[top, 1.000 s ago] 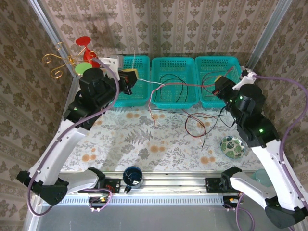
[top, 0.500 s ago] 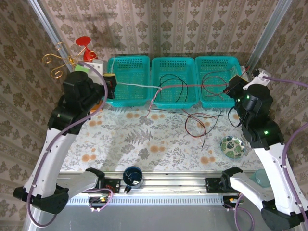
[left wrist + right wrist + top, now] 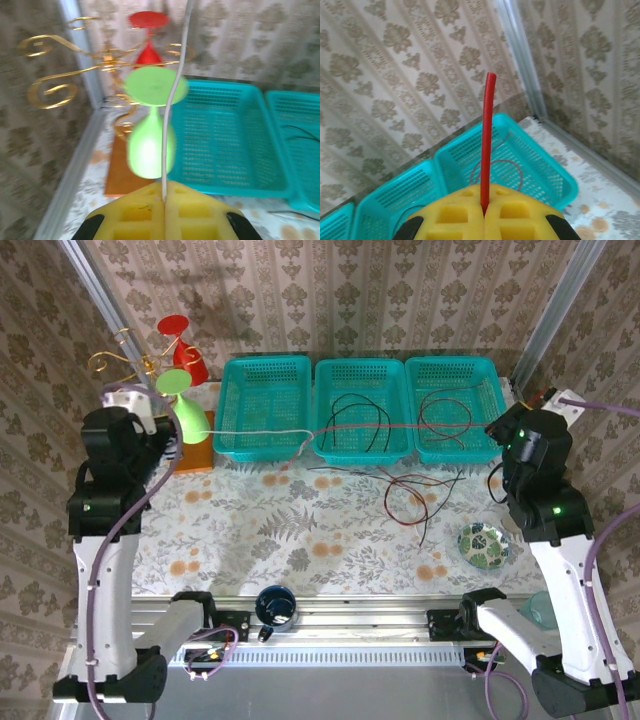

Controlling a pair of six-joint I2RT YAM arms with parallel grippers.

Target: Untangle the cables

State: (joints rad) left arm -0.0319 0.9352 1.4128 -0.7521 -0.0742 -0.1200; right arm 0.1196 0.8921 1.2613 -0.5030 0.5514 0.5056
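Slack is scarce on the far left: your left gripper [image 3: 164,200] has its yellow foam pads [image 3: 135,220] pressed together on the thin pale beige-white cable [image 3: 172,95], which leaves the pinch taut and passes the green plastic goblet [image 3: 150,145]. Seen from above, that cable crosses the left teal mesh basket [image 3: 262,368] in a straight line. It meets the thin red cable [image 3: 420,426] near the front rim, where this basket adjoins the middle teal mesh basket [image 3: 360,367]. Whether the two are knotted or merely hooked there is too small to tell. A thin black cable [image 3: 365,412] lies looped in the middle basket, and dark red loops [image 3: 405,495] sprawl on the floral tablecloth [image 3: 280,530] just in front. The red cable runs on over the right teal mesh basket [image 3: 450,364] to your right gripper [image 3: 484,205], which is pinched closed on it with a short red end standing above the grip.

You should expect these wires to be light and limp, carrying force only when stretched, and smooth enough to slide through foam under a hard pull. Both of your holds sit near the ends, so more tension probably tightens the meeting point. Take hold close beside that crossing instead, where a short limp length will obey you
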